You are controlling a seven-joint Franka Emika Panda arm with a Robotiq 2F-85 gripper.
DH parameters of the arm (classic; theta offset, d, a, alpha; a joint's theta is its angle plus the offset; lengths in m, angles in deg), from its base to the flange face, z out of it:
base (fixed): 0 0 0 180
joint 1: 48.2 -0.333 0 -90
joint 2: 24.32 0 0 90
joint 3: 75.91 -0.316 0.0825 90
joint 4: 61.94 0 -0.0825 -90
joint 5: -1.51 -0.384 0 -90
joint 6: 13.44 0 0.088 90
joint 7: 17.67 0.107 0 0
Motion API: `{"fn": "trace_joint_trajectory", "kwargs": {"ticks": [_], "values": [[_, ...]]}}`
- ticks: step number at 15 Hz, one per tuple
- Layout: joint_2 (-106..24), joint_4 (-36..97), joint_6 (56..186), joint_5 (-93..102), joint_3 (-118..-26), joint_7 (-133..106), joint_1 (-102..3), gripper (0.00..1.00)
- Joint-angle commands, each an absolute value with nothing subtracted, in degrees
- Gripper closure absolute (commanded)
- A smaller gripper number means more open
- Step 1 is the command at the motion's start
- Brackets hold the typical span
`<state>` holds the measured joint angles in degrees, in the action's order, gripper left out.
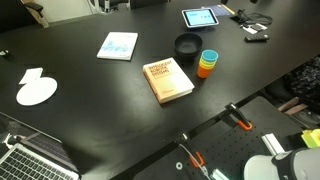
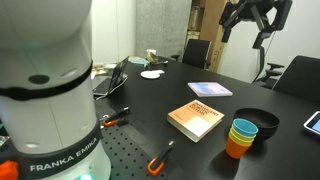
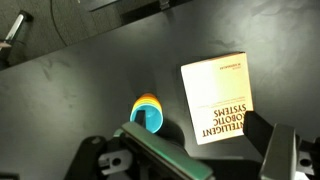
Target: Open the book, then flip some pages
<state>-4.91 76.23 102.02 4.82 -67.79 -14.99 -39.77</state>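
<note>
Robot base: the white Franka pedestal stands nearest me, well apart from the orange-and-blue stacked plastic cup.
Book: the thick orange-brown paperback with dark title lettering lies closed and cover-up on the black desk. It is just beside the cup and not touching it.
Bowl: a round black bowl sits just behind the cup.
Booklet: a thin light-blue-and-white booklet lies farther back from the cup.
End effector: the black end effector hangs high over the desk, above the area of the cup and book. Its fingers are spread wide with nothing between them.
Handling: the book looks fairly heavy, so it should stay put. The cover is probably flexible and smooth, and the white pages thin and easy to crease. I'd catch the cover at its free long edge, opposite the spine, and lift gently.
</note>
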Motion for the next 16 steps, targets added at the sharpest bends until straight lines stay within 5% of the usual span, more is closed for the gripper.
{"fn": "trace_joint_trajectory", "kwargs": {"ticks": [1,9,16], "values": [[-6.3,81.6,106.6,0.0,-66.0,-14.4,-39.1,0.00],[-10.6,97.8,128.7,-12.9,-61.8,-28.7,-40.7,0.00],[-25.2,96.0,144.6,-39.8,-63.2,-46.9,-48.8,0.00]]}}
